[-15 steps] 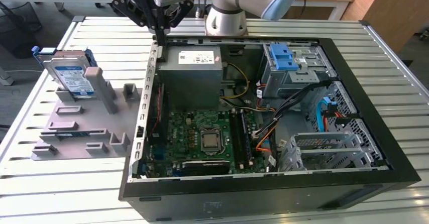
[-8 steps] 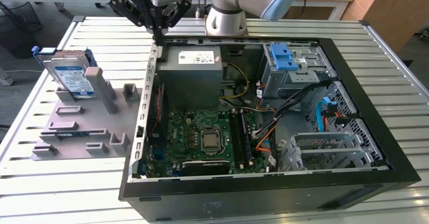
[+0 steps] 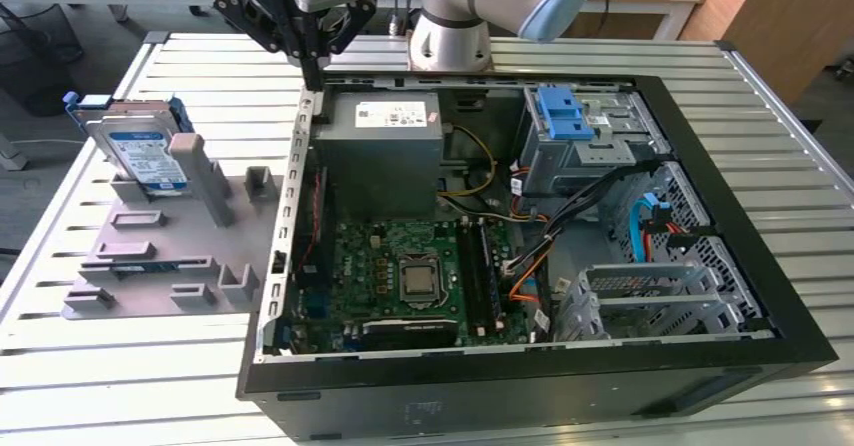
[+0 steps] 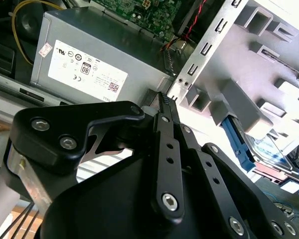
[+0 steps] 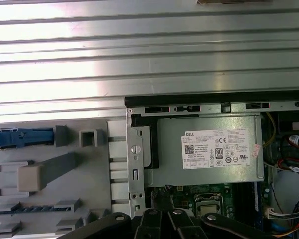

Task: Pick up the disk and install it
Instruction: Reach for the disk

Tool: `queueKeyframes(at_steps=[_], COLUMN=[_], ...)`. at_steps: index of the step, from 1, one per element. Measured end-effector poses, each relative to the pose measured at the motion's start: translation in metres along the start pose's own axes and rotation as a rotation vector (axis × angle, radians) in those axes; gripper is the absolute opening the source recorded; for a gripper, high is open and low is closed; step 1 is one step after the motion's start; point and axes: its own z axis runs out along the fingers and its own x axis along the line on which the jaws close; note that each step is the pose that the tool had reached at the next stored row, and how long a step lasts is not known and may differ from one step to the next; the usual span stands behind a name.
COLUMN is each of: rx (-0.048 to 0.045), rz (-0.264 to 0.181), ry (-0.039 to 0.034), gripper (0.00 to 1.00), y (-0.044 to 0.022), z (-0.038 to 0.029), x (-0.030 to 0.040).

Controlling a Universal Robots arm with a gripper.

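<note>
The disk [image 3: 139,148] stands on edge in a slot at the far end of the grey holder [image 3: 160,256], on the exterior view's left; its white-and-blue label and blue carrier frame show. In the second wrist view the disk [image 4: 270,150] lies beyond the holder's blocks, and in the first wrist view its blue frame [image 5: 24,138] shows edge-on. My gripper [image 3: 315,82] hangs above the computer case's back wall, to the exterior view's right of the disk and well apart from it. Its fingers [image 4: 165,107] are shut with nothing between them.
An open computer case [image 3: 747,296] fills the middle of the slatted metal table [image 3: 801,166]. Inside are the grey power supply [image 3: 384,136], the green motherboard [image 3: 400,276], a drive cage with a blue latch [image 3: 566,121], loose cables and a bare metal bay [image 3: 654,296].
</note>
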Motion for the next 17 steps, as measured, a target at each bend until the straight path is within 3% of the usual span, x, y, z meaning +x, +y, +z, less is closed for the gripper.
queueKeyframes(at_steps=[17], rx=[0.0], rz=[0.0], ry=[0.0], gripper=[0.11], y=[0.001], z=[0.0001], x=[0.0079])
